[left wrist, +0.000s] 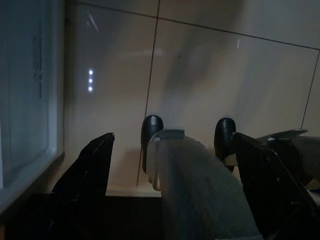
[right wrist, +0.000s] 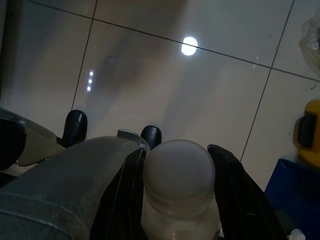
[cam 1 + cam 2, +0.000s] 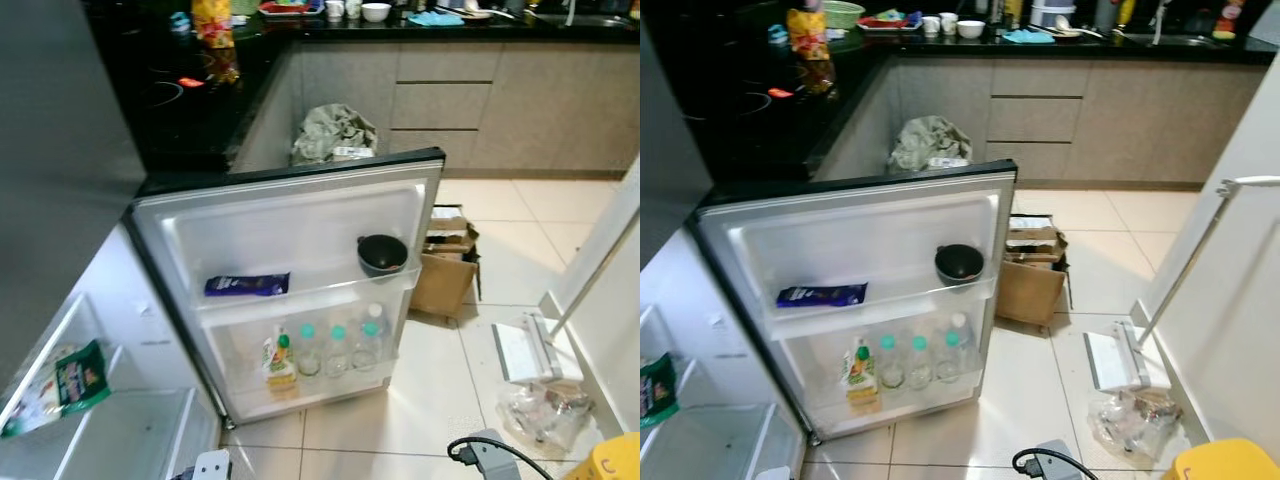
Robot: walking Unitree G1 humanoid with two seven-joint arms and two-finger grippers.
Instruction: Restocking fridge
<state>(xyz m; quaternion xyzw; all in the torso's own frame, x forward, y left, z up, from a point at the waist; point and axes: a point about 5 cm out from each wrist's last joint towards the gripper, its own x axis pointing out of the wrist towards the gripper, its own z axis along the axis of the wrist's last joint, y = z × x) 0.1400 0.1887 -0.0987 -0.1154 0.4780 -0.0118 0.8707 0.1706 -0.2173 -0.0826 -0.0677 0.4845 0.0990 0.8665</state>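
The fridge door [image 3: 300, 225] stands wide open in front of me. Its upper shelf holds a black bowl [image 3: 383, 253] and a blue packet [image 3: 247, 285]. On the lower shelf stand several clear bottles [image 3: 337, 347] and a yellow-green bottle [image 3: 279, 362]. A green packet [image 3: 80, 375] lies inside the fridge at the left. My right gripper [image 2: 179, 167] hangs low over the floor tiles, shut on a pale translucent bottle [image 2: 179, 175]. My left gripper [image 1: 172, 145] also hangs over the tiles, open, with nothing held.
A cardboard box [image 3: 445, 265] sits just past the door's edge. A floor mop [image 3: 530, 345], a plastic bag [image 3: 545, 410] and a yellow object [image 3: 615, 460] lie at the right. A grey bag [image 3: 333, 135] leans against the cabinets.
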